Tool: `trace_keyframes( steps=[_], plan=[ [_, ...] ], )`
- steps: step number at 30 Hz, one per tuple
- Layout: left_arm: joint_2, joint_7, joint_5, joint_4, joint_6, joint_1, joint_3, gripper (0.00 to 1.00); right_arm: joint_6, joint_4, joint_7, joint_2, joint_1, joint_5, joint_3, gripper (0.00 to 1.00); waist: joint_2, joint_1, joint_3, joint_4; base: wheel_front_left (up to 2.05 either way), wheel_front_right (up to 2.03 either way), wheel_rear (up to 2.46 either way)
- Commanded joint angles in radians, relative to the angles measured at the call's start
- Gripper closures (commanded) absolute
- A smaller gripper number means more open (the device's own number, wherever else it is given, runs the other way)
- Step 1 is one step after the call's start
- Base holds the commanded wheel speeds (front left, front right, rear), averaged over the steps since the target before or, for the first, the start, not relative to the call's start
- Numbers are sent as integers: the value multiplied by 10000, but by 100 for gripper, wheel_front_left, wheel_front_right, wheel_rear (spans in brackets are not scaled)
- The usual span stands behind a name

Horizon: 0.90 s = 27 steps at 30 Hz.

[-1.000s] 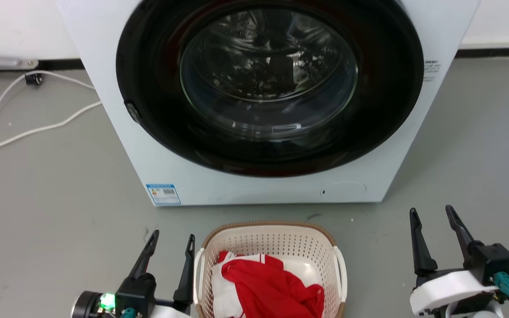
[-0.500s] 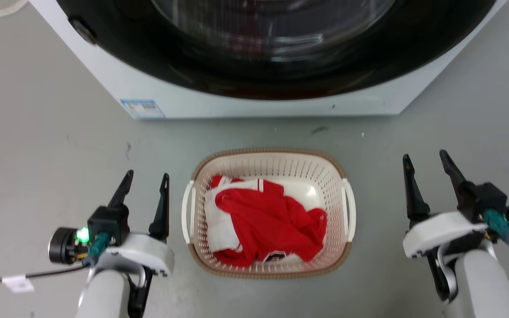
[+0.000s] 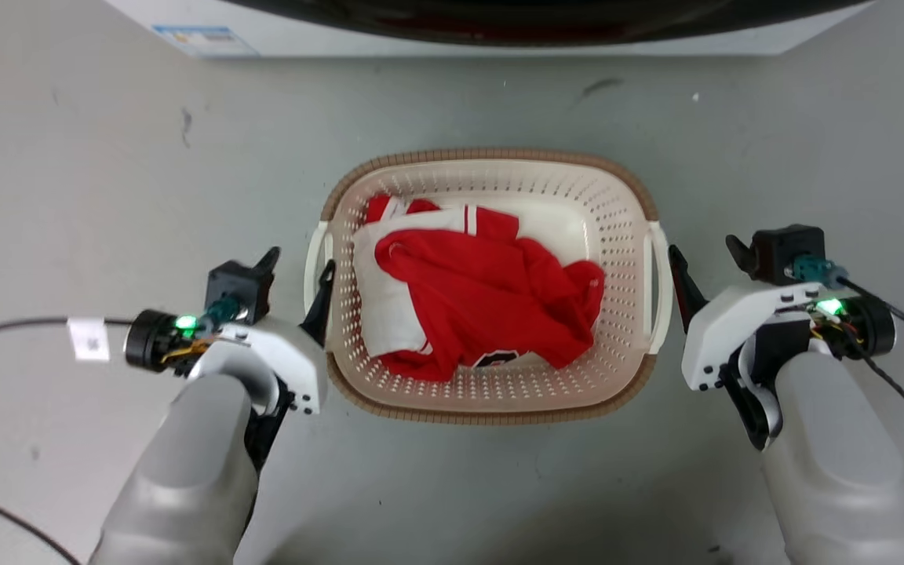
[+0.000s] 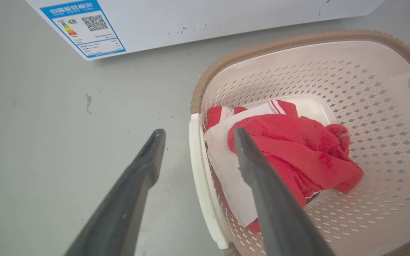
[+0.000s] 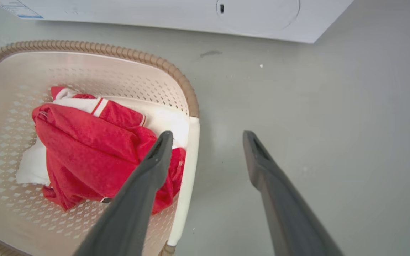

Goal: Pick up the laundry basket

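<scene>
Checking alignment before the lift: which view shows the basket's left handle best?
Left wrist view: the left handle runs between the open left gripper's fingers. Head view shows it smaller, a finger overlapping it; right wrist view catches a sliver at the edge.

**Three cameras on one laundry basket (image 3: 491, 155), from above and from both sides.**

Our head camera looks almost straight down at the floor (image 3: 67, 196), with the washing machine (image 3: 326, 43) clipped at its top edge. Our wrist cameras sit low and close, sighting along the left claw (image 4: 198, 132) and the right claw (image 5: 208, 134) toward the machine from opposite sides of the basket. All three share the basket and the machine's base.
</scene>
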Motion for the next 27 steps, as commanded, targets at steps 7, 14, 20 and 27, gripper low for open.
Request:
trace_keyframes(
  steps=[7, 14, 20, 27],
  plan=[
    [480, 692, -1828, 1269, 12, -1723, -2015, 0, -7, 1465, 976, -18, -1309, -86, 84, 0, 0, -2, 1192, 248, 0, 0, 0],
    [1201, 1892, -3726, 1383, 10, -2661, -4103, 0, -7, 2834, 1619, -18, -2488, 294, 585, 0, 0, -2, 1790, 265, 0, 0, 0],
    [1735, 2651, -5018, 1187, 17, -3146, -5597, 0, -7, 3877, 1961, -18, -3321, 413, 710, 0, 0, -2, 2109, 317, 0, 0, 0],
    [1993, 2567, -5917, 1122, 16, -3651, -6975, 0, -7, 4674, 1905, -18, -3989, 336, 715, 0, 0, -2, 2255, 370, 0, 0, 0]
  ],
)
